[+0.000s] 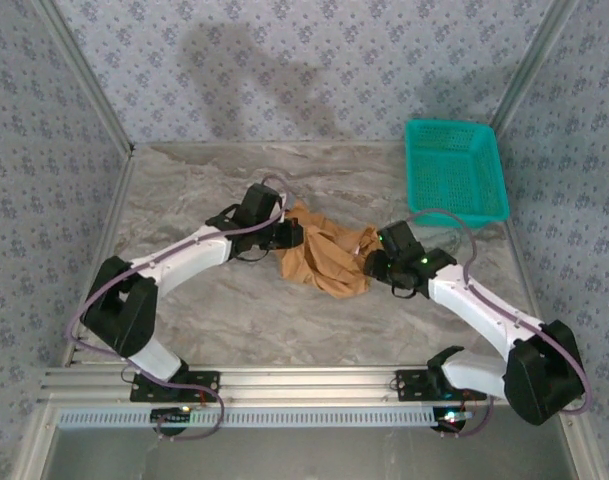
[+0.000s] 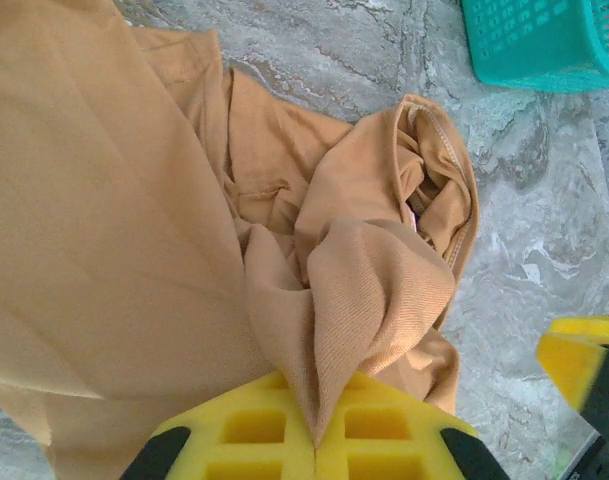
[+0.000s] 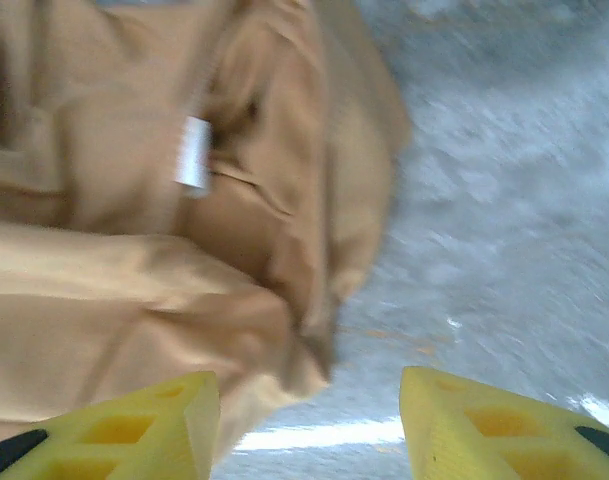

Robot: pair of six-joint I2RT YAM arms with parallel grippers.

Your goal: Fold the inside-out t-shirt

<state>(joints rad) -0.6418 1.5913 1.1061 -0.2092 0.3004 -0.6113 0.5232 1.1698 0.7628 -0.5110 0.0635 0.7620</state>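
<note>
Where the two arms meet near the middle of the grey marbled bench (image 1: 234,310), the inside-out t-shirt (image 1: 324,258) lies in a crumpled tan heap, bunched and creased rather than spread flat. At the heap's left edge the left pincer (image 1: 289,237) is closed on the cloth. Its wrist view shows the left pincer (image 2: 314,440) with its yellow pads (image 2: 254,430) pressed together and a peaked fold of the t-shirt (image 2: 114,230) pinched in the seam between them, the rest of the fabric rising away in loose folds. At the heap's right edge sits the right pincer (image 1: 372,262). In its own, somewhat blurred wrist view the right pincer (image 3: 309,420) stands open, the two yellow fingers (image 3: 484,425) set apart with nothing gripped. The shirt (image 3: 134,280) lies just ahead of the left-hand finger, and bare bench is in front of the other. A small white label (image 3: 193,153) shows on the cloth there. A teal mesh basket (image 1: 454,170) stands at the far right of the bench, apart from the shirt.
</note>
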